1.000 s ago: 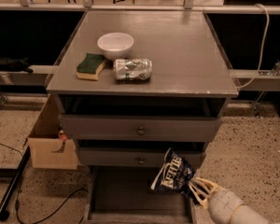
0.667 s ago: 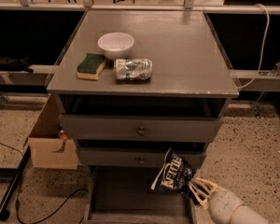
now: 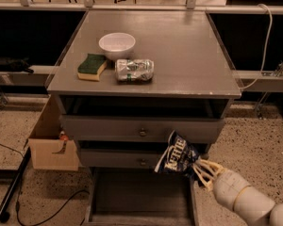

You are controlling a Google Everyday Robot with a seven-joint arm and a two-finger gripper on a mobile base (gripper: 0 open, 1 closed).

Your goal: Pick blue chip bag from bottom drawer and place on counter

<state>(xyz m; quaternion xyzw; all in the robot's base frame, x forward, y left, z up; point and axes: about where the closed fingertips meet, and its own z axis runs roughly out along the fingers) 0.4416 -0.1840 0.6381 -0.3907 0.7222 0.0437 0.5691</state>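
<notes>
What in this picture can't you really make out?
- Camera view: the front of the bottom drawer is cut off by the lower edge.
- The gap under the counter is lost in shadow.
- The gripper, at lower right, is shut on the blue chip bag. Its arm runs out of the corner.
- The label of the can is too small to read.
- The cardboard box has its own wall hiding what is inside.

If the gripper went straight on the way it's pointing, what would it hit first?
The gripper, over the right edge of the bottom drawer, points up-left. The chip bag it holds would likely touch the middle drawer front first, though depth is unclear.
</notes>
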